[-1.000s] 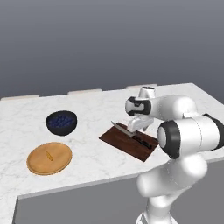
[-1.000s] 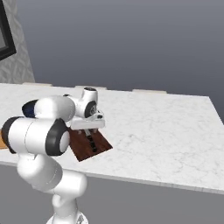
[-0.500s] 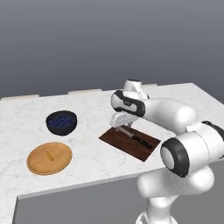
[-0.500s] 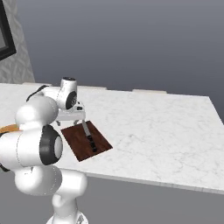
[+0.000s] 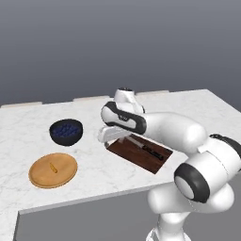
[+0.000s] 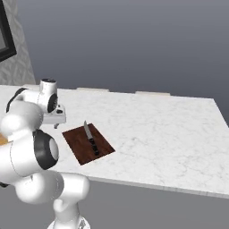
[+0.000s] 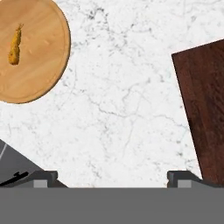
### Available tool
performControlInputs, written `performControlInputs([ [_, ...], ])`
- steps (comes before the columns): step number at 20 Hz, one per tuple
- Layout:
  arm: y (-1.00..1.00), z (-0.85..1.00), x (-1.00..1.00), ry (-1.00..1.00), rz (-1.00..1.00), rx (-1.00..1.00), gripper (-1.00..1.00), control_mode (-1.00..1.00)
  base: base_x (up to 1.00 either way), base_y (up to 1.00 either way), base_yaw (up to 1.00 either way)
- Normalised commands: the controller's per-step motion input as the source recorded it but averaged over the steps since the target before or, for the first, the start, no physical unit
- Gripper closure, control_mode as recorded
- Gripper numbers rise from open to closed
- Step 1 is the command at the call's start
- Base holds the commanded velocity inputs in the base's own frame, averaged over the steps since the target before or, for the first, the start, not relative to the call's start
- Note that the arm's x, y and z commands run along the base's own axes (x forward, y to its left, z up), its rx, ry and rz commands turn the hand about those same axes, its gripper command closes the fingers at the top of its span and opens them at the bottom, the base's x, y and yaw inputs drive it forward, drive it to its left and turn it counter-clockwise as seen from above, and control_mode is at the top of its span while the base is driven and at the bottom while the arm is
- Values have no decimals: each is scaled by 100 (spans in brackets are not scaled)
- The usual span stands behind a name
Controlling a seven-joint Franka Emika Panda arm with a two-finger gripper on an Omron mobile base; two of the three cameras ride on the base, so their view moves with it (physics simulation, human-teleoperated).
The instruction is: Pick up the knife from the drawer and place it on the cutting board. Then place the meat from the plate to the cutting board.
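Note:
The knife point(image 5: 149, 149) point(image 6: 91, 139) lies free on the dark brown cutting board point(image 5: 136, 157) point(image 6: 78, 145) point(image 7: 205, 105). My gripper point(image 5: 107, 142) point(image 6: 56, 126) point(image 7: 113, 178) hangs open over bare marble just left of the board, with nothing between its fingertips point(image 7: 43, 176). Further left on the counter sits the round tan plate point(image 5: 40, 176) point(image 7: 41, 65), and the small orange meat point(image 5: 53, 167) point(image 7: 14, 46) lies on it. The drawer is out of view.
A dark bowl of blue berries point(image 5: 66, 132) stands behind the plate. The counter's front edge point(image 5: 94, 196) runs close to the plate and board. White marble point(image 6: 161, 129) stretches to the right of the board.
The arm has swung left, from over the cutting board to the marble between board and plate. The knife stays on the board. The jaws have stayed open.

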Motion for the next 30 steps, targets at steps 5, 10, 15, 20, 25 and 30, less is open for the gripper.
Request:
performControlInputs([
  [5,51,0,-24,0,5,0,-100,-100,0,0,0],
  [10,70,0,-10,0,3,-4,-100,-100,0,0,0],
  [15,68,0,0,-1,3,-4,-100,-100,0,0,0],
  [20,51,-17,0,0,2,0,-100,-100,0,0,0],
  [25,51,-11,0,0,1,0,-100,-100,0,0,0],
  [30,36,-18,0,0,0,0,-100,-100,0,0,0],
])
